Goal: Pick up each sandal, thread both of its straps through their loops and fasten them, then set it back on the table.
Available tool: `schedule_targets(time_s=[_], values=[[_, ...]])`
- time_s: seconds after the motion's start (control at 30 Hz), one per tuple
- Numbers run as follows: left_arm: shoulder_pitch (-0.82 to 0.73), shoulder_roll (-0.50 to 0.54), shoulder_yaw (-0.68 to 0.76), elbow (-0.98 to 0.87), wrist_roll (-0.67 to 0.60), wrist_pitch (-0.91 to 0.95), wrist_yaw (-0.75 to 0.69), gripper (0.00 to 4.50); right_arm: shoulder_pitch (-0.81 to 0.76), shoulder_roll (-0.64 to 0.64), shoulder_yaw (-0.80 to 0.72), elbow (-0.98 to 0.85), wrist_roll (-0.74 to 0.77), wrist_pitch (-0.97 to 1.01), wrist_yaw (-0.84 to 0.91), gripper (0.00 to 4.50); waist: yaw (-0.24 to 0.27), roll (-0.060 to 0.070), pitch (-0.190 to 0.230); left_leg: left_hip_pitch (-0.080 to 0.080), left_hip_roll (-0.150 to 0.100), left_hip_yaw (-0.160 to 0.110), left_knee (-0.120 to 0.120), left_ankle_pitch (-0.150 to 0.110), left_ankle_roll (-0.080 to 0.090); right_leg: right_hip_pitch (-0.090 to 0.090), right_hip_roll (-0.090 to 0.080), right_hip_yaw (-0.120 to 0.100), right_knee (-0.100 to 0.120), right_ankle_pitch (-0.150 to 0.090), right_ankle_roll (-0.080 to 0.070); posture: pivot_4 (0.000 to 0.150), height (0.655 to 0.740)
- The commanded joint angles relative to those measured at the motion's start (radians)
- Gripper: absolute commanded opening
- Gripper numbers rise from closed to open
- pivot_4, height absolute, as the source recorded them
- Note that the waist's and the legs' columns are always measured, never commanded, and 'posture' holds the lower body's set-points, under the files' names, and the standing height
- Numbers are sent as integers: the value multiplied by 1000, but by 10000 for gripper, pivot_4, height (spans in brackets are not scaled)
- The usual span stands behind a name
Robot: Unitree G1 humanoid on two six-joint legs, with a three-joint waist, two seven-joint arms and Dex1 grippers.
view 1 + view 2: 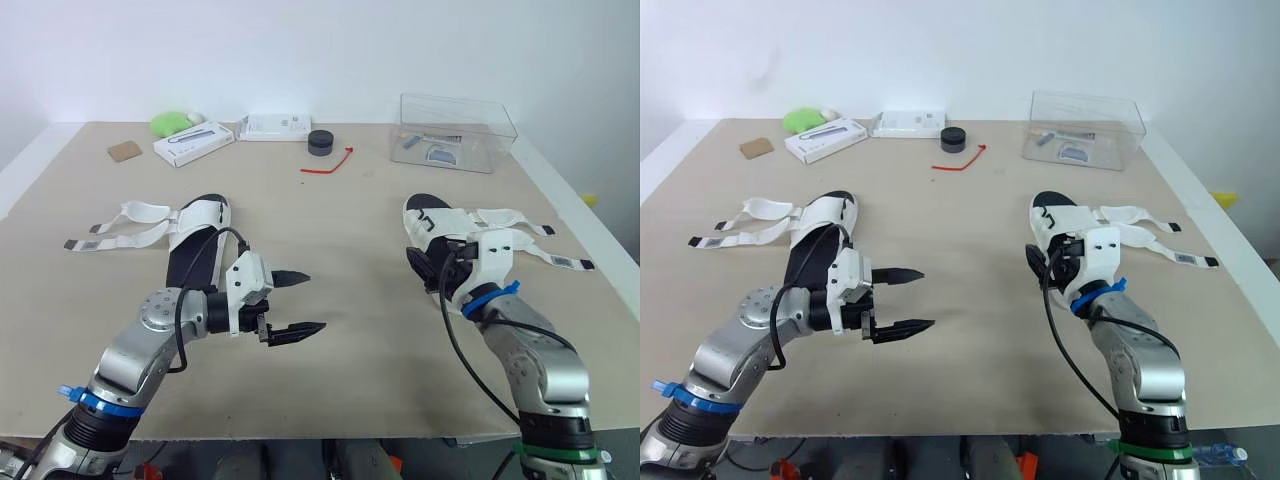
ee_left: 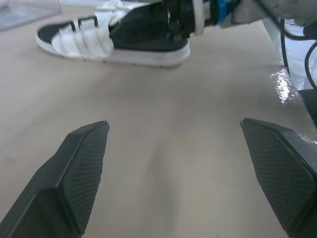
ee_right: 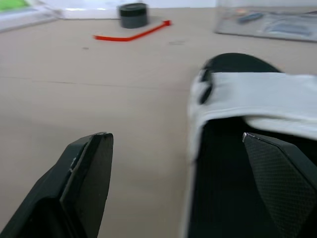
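Two white-strapped sandals with black footbeds lie on the tan table (image 1: 330, 230). The left sandal (image 1: 196, 243) has its straps (image 1: 118, 226) spread loose to the left. The right sandal (image 1: 432, 222) has its straps (image 1: 520, 236) loose to the right; one band still crosses the toe (image 3: 257, 94). My left gripper (image 1: 312, 302) hovers open over bare table to the right of the left sandal, holding nothing. My right gripper (image 3: 176, 139) is open at the right sandal's heel. One finger (image 3: 280, 173) is over the footbed, the other (image 3: 86, 178) over the table beside it.
Along the far edge stand a clear plastic box (image 1: 456, 131), a black round puck (image 1: 320, 143), a red tie (image 1: 328, 164), two white boxes (image 1: 194, 143), a green object (image 1: 170, 122) and a brown card (image 1: 125, 150). Bare table lies between the sandals.
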Motion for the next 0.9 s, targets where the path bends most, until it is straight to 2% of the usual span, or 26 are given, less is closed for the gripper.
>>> schedule_targets(time_s=[0.03, 0.47, 0.5, 0.53, 0.67, 0.73, 0.8, 0.87, 0.9], values=[[-14, 6, 14, -10, -2, -18, -9, 43774, -38, 4, 7, 44, -43, -57, 6, 45000, 0, 0, 0, 0, 0, 0, 0, 0, 0, 0, 0, 0, 0, 0, 0, 1500, 7400], [28, 21, 17, -42, 18, -13, 8, 43774, -223, 20, 25, 334, -125, -176, 57, 45000, -1, 0, 0, 1, 0, 5, 0, 0, 0, -1, 0, 4, 0, 1, 1, 1500, 7400], [30, 21, 17, -45, 18, -12, 10, 44658, -233, 25, 31, 347, -129, -188, 60, 42456, -1, 0, 0, 1, 0, 5, 0, 0, 0, -1, 0, 4, 0, 1, 1, 1500, 7400], [33, 23, 17, -50, 14, -4, 14, 44658, -243, 34, 38, 363, -138, -206, 63, 42456, -1, 0, 0, 1, 0, 5, 0, 0, 0, -1, 0, 4, 0, 1, 1, 1500, 7400], [42, 28, 30, -58, 2, 7, 24, 45000, -250, 58, 62, 391, -155, -248, 84, 29185, -5, 0, 0, 1, 1, 6, 0, 0, 0, -1, 0, 5, 0, 2, 1, 1500, 7400], [45, 29, 32, -60, 0, 12, 29, 45000, -254, 59, 72, 408, -165, -269, 107, 21291, -6, 0, 0, 1, 1, 6, 0, 0, 0, -1, 0, 5, 0, 2, 1, 1500, 7400], [55, 29, 30, -76, -7, 21, 35, 45000, -261, 61, 77, 413, -158, -271, 141, 10193, -7, 0, 0, 1, 1, 6, 0, 0, 0, -1, 0, 5, 0, 2, 1, 1500, 7400], [69, 29, 29, -95, -16, 30, 38, 45000, -268, 57, 83, 411, -154, -267, 176, 2537, -9, 0, 0, 1, 1, 6, 0, 0, 0, -1, 0, 5, 0, 2, 1, 1500, 7400], [75, 30, 30, -101, -18, 31, 39, 45000, -270, 53, 88, 405, -149, -255, 194, 249, -9, 0, 0, 1, 2, 6, 0, 0, 0, -1, 1, 6, 0, 2, 1, 1500, 7400]])
